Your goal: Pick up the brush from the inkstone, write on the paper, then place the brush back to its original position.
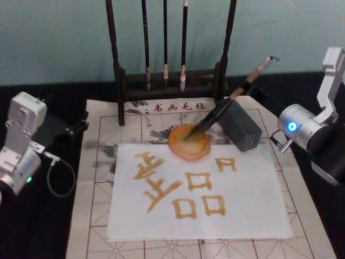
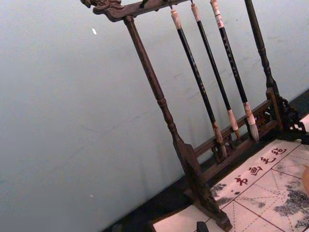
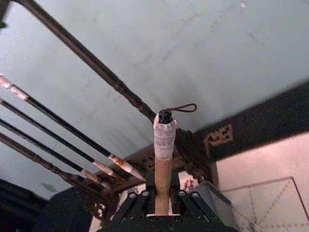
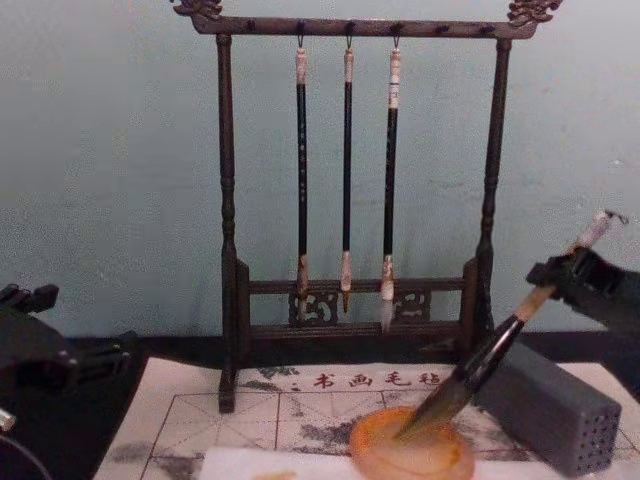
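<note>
The brush [image 1: 226,105] leans with its dark tuft in the round orange inkstone [image 1: 180,151] and its handle rising to the back right. My right gripper [image 1: 252,86] is shut on the upper handle, just below the white end cap. In the chest view the brush [image 4: 490,355] slants up from the inkstone [image 4: 380,450] to the right gripper [image 4: 555,280]. The right wrist view shows the tan handle [image 3: 163,159] standing between the black fingers [image 3: 137,200]. The white paper [image 1: 248,216] lies in front of the inkstone and bears several ochre characters. My left gripper [image 1: 81,125] is parked at the left, off the mat.
A dark wooden stand [image 1: 119,75] with three thin hanging brushes [image 4: 347,170] stands behind the inkstone. A grey block with small holes [image 1: 242,129] sits right of the inkstone, under the brush handle. Beige grid-lined felt [image 1: 97,216] lies under the paper.
</note>
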`<state>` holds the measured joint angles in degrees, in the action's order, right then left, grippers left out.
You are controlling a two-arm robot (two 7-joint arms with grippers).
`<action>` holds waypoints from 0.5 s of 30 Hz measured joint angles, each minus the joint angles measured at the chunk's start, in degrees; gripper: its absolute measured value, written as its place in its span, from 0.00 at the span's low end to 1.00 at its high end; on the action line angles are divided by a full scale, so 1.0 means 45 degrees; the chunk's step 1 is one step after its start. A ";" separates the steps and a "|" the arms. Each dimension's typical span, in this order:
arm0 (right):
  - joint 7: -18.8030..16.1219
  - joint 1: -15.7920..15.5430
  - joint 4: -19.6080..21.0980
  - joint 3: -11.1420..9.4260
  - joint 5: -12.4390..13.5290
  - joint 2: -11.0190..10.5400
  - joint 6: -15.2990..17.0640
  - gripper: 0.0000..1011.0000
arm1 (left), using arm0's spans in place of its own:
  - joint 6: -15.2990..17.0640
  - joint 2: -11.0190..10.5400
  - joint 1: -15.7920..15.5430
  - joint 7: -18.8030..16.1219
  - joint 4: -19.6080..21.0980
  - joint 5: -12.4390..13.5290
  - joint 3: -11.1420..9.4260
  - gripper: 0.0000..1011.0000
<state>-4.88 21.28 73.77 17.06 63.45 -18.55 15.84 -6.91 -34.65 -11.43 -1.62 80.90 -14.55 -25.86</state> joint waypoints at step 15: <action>-0.2009 -0.0585 0.0959 0.0915 -0.1780 -0.1064 -0.2237 0.20 | 0.0000 0.0000 0.0000 0.0000 0.0001 0.0000 0.0000 0.99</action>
<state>-13.92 18.65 78.09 21.18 55.44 -23.34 5.77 -6.91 -34.65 -11.43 -1.62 80.90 -14.55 -25.86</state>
